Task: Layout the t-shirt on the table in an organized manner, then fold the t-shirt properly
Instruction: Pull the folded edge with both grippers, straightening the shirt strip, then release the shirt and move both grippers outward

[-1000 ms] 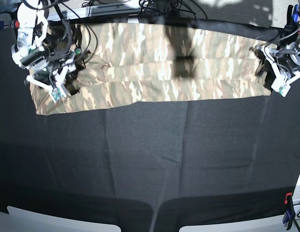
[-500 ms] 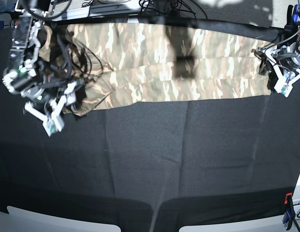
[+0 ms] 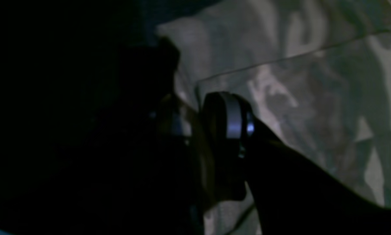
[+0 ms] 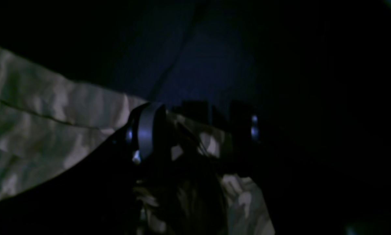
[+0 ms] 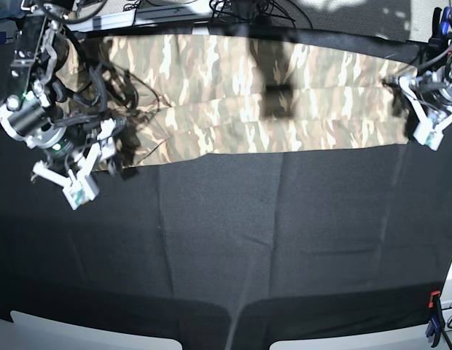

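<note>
While the t-shirt [image 5: 248, 95] is stretched sideways across the table [image 5: 284, 233], one end is under each gripper: right gripper [image 5: 91, 157], left gripper [image 5: 419, 120].

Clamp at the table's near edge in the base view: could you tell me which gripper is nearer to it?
Left. The left gripper is on the clamp's side of the table, at the t-shirt's end; the right gripper is across the table at the other end.
</note>
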Tool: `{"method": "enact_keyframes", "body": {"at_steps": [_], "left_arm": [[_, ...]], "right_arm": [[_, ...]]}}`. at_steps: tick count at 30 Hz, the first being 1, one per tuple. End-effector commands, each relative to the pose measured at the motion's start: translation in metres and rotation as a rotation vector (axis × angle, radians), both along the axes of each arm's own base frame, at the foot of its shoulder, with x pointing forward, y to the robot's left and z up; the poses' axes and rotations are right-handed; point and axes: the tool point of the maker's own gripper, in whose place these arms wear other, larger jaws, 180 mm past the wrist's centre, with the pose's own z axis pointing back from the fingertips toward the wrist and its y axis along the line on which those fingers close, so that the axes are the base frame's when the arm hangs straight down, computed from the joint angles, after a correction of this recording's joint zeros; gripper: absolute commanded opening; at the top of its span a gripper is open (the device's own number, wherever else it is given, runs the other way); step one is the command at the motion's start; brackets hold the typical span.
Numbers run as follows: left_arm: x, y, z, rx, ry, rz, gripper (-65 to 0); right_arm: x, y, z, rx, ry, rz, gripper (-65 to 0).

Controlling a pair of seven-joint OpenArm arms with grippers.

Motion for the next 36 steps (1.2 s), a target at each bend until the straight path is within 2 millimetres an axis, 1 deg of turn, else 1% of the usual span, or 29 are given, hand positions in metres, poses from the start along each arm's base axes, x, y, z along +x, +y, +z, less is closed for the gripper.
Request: {"method": "enact_keyframes", "body": {"at_steps": [1,3,5,8,10,12,13,15,17,20,23,26,27,31,34,36], "left_arm": [[0.010,0.006,0.013,0.023,-0.043,-0.007,-43.9],[0.010,0.007,0.012,0.026,-0.040,-0.008,-43.9],[0.010,0.006,0.013,0.022,-0.041,-0.006,-43.8],[0.010,0.009,0.012,0.046,-0.039,-0.012,-43.8],[0.009,0.015,0.011,0.087,-0.027,-0.018,-43.8],[0.007,0.017,0.010,0.089,-0.005,-0.007,-43.8],[0.008,0.016,0.010,0.080,-0.001,-0.002,-43.8],[0.012,0.010,0.012,0.032,0.004,0.011,-43.8],[0.016,0.003,0.015,-0.029,0.016,0.025,-43.0],[0.022,-0.006,0.020,-0.096,0.036,0.039,-42.8],[0.032,-0.003,0.027,-0.098,-0.009,0.066,-42.8],[0.042,0.006,0.033,-0.059,-0.074,0.093,-41.8],[0.044,0.012,0.035,-0.033,-0.091,0.105,-38.9],[0.044,0.028,0.034,0.099,-0.097,0.087,-19.3],[0.040,0.036,0.031,0.152,-0.062,0.087,-19.5],[0.035,0.032,0.028,0.114,-0.020,0.099,-19.5]], "right_arm": [[0.005,-0.001,0.016,0.004,-0.056,0.003,-34.6],[0.005,-0.008,0.020,0.010,-0.068,-0.021,-34.6],[0.006,-0.020,0.024,0.019,-0.085,-0.070,-34.6],[0.004,-0.053,0.035,0.041,-0.126,-0.206,-34.6],[-0.002,-0.077,0.044,0.062,-0.155,-0.290,-34.6],[-0.010,-0.098,0.051,0.092,-0.174,-0.359,-34.6],[-0.015,-0.107,0.055,0.115,-0.184,-0.387,-34.6],[-0.025,-0.117,0.061,0.149,-0.201,-0.402,-34.6],[-0.035,-0.123,0.067,0.180,-0.213,-0.396,-34.6],[-0.045,-0.131,0.082,0.230,-0.273,-0.400,-34.6],[-0.052,-0.141,0.090,0.245,-0.311,-0.427,-34.6],[-0.054,-0.145,0.092,0.241,-0.317,-0.440,-34.6],[-0.054,-0.145,0.091,0.240,-0.316,-0.439,-34.7],[-0.052,-0.142,0.091,0.242,-0.312,-0.429,-34.7],[-0.051,-0.139,0.090,0.244,-0.308,-0.420,-34.6],[-0.050,-0.138,0.089,0.245,-0.306,-0.415,-34.6]]}}
